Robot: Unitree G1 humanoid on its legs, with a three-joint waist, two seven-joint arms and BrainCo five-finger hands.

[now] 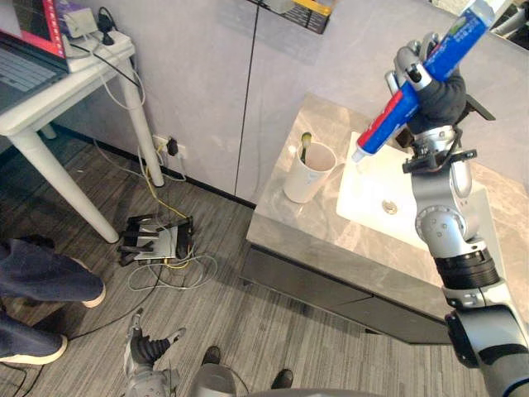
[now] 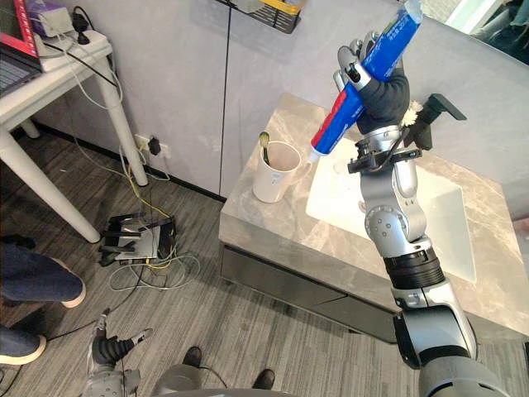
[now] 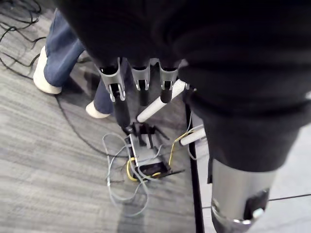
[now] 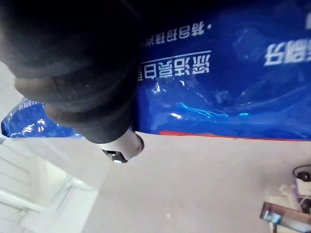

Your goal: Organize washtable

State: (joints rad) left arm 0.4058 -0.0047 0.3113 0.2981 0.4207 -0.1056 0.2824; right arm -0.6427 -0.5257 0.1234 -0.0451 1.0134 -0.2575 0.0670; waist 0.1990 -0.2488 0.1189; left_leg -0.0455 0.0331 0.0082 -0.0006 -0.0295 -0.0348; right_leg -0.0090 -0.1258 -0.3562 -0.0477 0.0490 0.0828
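Observation:
My right hand [image 1: 436, 98] is raised above the grey marble washtable [image 1: 302, 227], shut on a blue, red and white toothpaste tube [image 1: 413, 85]. The tube slants down, its white cap [image 1: 361, 154] hanging over the far-left corner of the white sink [image 1: 364, 207]. In the right wrist view the tube [image 4: 218, 73] lies against the hand's dark cover. A white cup [image 1: 306, 178] with a toothbrush [image 1: 304, 147] in it stands on the counter left of the sink. My left hand [image 1: 147, 349] hangs well above the floor, fingers [image 3: 141, 82] straight and holding nothing.
A white table [image 1: 50, 95] with a laptop stands at the far left. Cables and a black device [image 1: 157, 241] lie on the floor beside the washtable. A person's legs [image 1: 41, 281] are at the left edge. A black faucet [image 2: 434, 112] rises behind my right hand.

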